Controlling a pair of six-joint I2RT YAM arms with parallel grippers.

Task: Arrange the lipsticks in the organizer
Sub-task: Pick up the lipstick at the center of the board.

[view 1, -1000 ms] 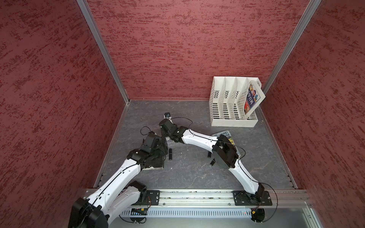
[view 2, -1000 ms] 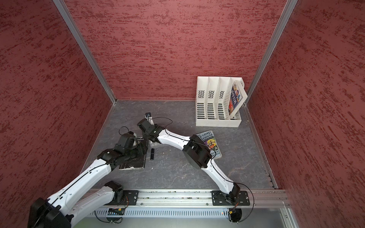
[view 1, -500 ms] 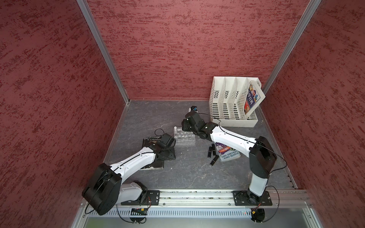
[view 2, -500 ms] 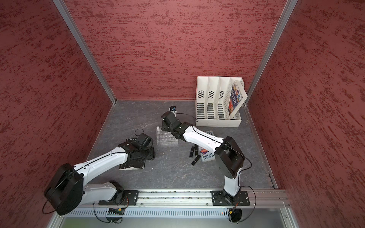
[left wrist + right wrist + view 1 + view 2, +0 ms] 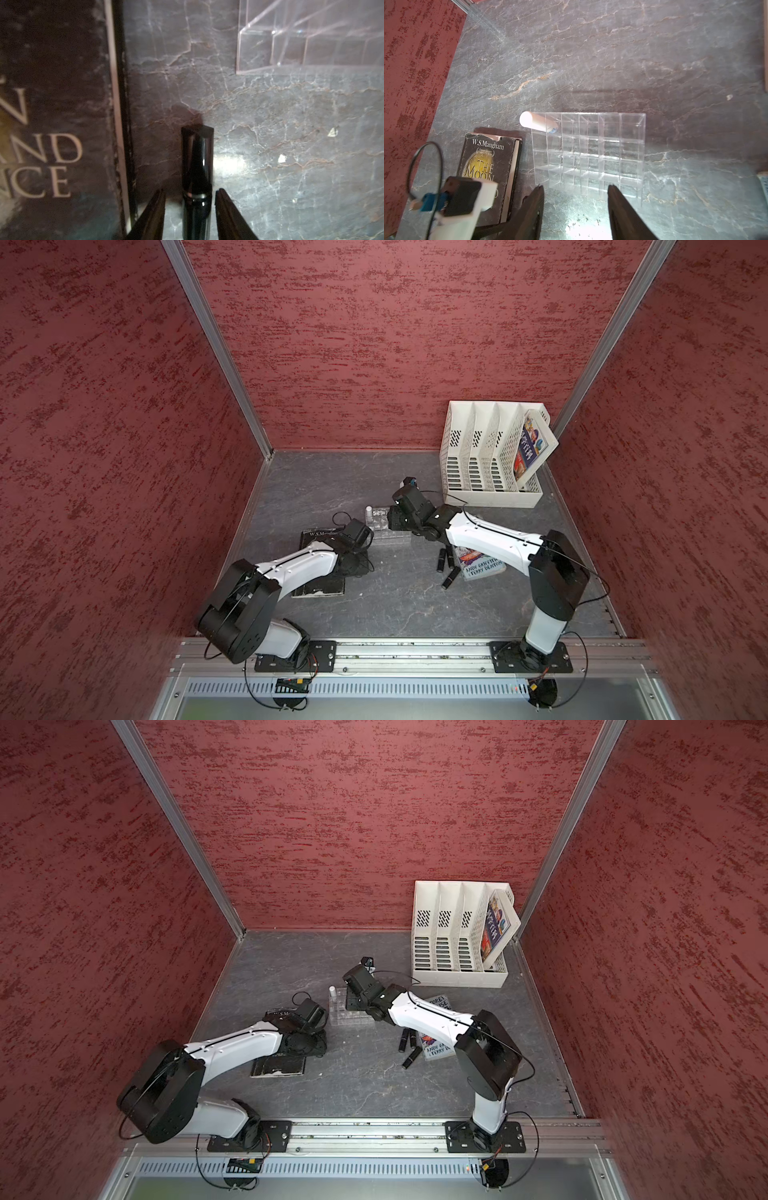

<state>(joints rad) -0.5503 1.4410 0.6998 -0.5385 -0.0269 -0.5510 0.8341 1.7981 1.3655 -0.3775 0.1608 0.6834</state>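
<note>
The clear organizer [image 5: 591,155] sits mid-table, seen in both top views [image 5: 392,537] [image 5: 351,1017]. A white lipstick [image 5: 537,123] stands in its far left corner cell [image 5: 368,512]. In the left wrist view a glossy black lipstick [image 5: 197,158] lies on the table beside a dark book. My left gripper [image 5: 190,190] is open, with a jaw on each side of the lipstick and a narrow gap showing on both. My right gripper [image 5: 575,186] is open and empty at the organizer's near edge [image 5: 392,522]. Three black lipsticks [image 5: 444,560] [image 5: 409,1048] lie loose right of the organizer.
A dark hardback book [image 5: 318,587] [image 5: 488,166] lies under my left arm. A colourful paperback [image 5: 482,566] lies beside the loose lipsticks. A white perforated file rack [image 5: 490,456] holding a book stands at the back right. Red walls enclose the table.
My right arm has swung right, from near the left arm to the organizer's right side. My left arm has drawn back low beside the dark book, and its jaws have narrowed around the black lipstick.
</note>
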